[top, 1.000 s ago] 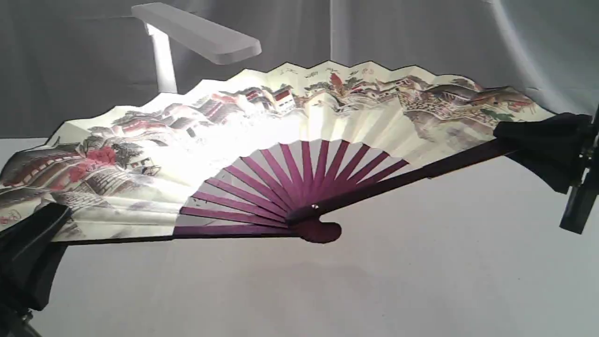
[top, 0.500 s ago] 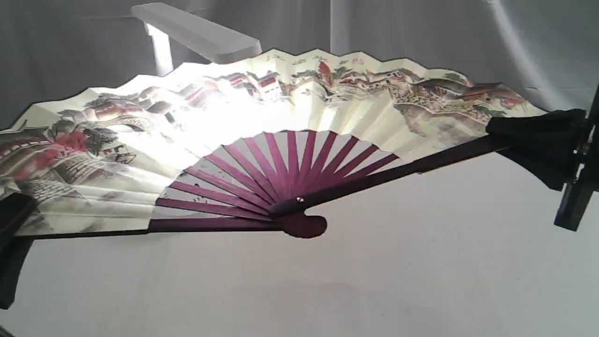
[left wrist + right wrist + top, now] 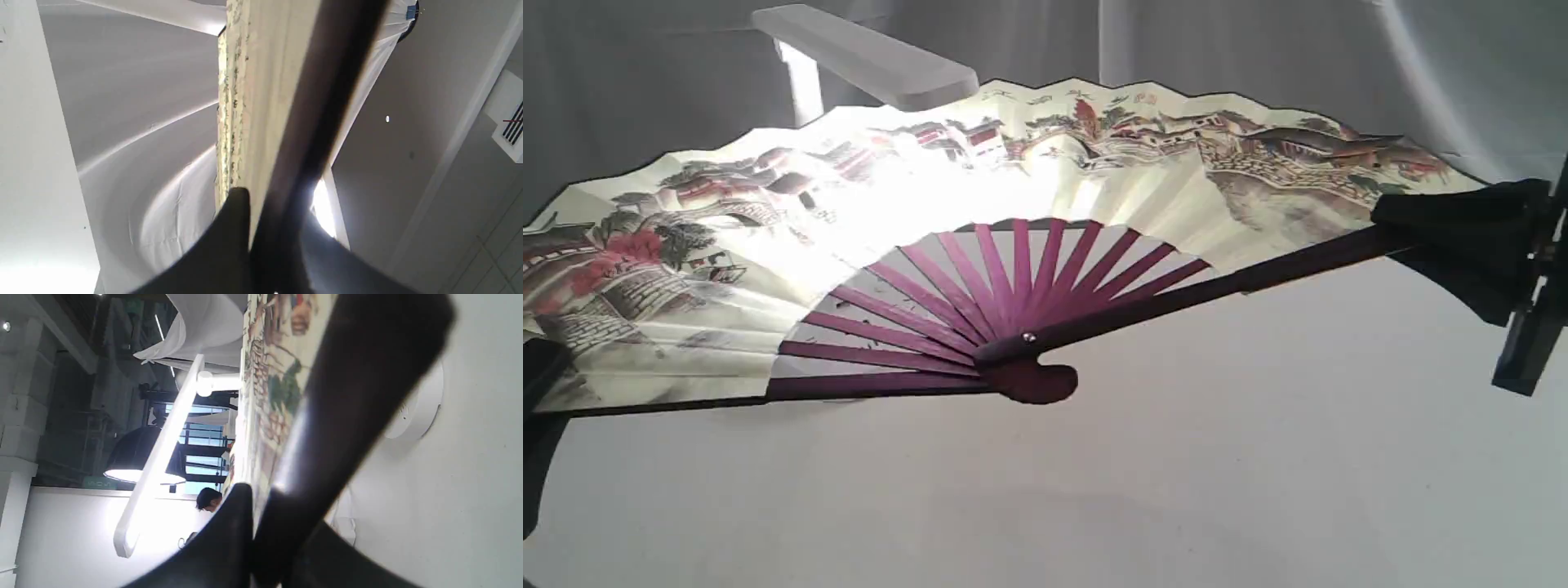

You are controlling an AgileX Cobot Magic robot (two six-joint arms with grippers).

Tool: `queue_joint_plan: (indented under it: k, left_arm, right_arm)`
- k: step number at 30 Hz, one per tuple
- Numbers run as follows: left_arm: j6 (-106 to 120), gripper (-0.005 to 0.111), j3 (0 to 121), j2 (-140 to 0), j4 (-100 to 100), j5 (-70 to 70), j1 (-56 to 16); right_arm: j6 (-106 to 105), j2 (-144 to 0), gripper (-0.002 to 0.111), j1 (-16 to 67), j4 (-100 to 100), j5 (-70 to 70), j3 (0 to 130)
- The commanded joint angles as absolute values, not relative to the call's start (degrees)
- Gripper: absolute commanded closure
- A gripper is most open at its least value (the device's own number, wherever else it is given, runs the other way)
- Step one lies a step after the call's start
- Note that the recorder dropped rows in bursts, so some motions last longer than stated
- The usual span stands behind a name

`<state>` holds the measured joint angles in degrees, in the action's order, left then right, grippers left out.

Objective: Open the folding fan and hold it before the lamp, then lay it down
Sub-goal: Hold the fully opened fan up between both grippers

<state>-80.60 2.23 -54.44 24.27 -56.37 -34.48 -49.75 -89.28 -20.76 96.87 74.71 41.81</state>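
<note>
The folding fan is spread fully open and hangs above the white table, its painted cream leaf glowing where the lamp shines through. The white lamp's flat head and stem stand behind the fan's upper left. At the view's far left edge, my left gripper is shut on the left guard. My right gripper is shut on the right guard. The wrist views show the dark guards pinched between black fingers. Beyond the fan are the lamp head and its round base.
A grey-white cloth backdrop hangs behind the table. A person's head and a dark pendant shade appear far off in the right wrist view. A ceiling vent shows in the left wrist view.
The open fan has shifted left and slightly up. Its top edge now reaches the lamp head. The left gripper has slid nearly out of the exterior view.
</note>
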Motion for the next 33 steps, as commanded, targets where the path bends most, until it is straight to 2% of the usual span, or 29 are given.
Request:
queue_joint_plan:
  k: [1,33]
  left_arm:
    - [-84.8,0.107,2.3,-52.6,41.1,-69.2,-33.3]
    - [-83.5,0.107,2.4,-52.6,42.9,-68.7,-33.3]
  right_arm:
    - [-53.3,-89.6,0.108,-23.2,99.9,70.0,42.1]
    - [-52.3,-89.6,0.108,-23.2,99.9,70.0,42.1]
